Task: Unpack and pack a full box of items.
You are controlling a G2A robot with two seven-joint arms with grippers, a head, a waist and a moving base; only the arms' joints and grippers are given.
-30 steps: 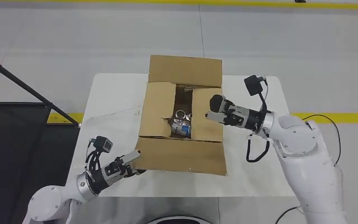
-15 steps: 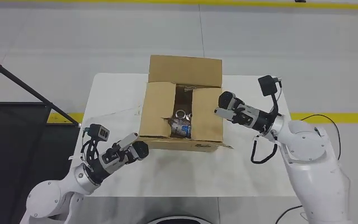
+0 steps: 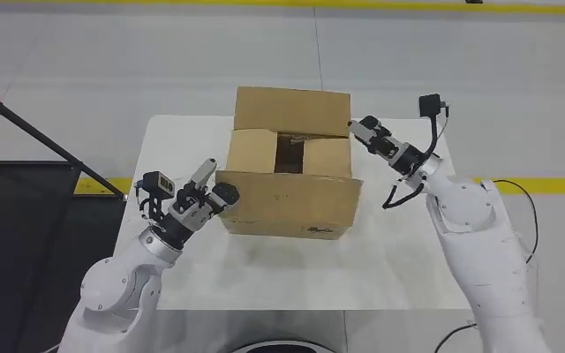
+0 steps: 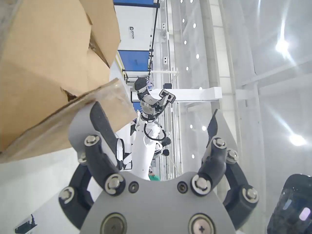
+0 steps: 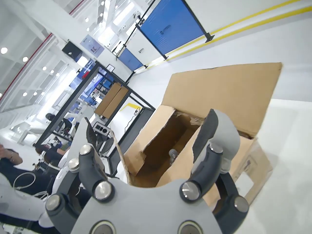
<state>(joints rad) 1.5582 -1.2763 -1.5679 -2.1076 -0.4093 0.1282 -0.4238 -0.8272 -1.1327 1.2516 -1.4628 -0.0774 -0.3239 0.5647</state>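
- The left hand (image 3: 214,183) (image 4: 156,113) has its fingers spread wide and holds nothing. One finger (image 4: 102,122) sits just beside the corner of the near flap (image 4: 107,98); I cannot tell whether they touch.
- This hand is at 8 o'clock from the cardboard box (image 3: 291,222) (image 4: 48,49), by its near left corner.
- The right hand (image 3: 362,126) (image 5: 151,127) is also wide open and empty. It is at 2 o'clock from the box (image 5: 243,161), close to its far right corner.
- The box stands in the middle of the white table (image 3: 177,150) with its top open.
- The far flap (image 3: 293,110) (image 5: 224,91) at 12 o'clock stands up and leans back. The two side flaps (image 3: 252,150) at 9 and 3 o'clock fold inward with a dark gap between them. The near flap (image 3: 291,190) at 6 o'clock is tilted up.
- In the right wrist view a small grey item (image 5: 172,155) lies deep inside the box, too unclear to name.
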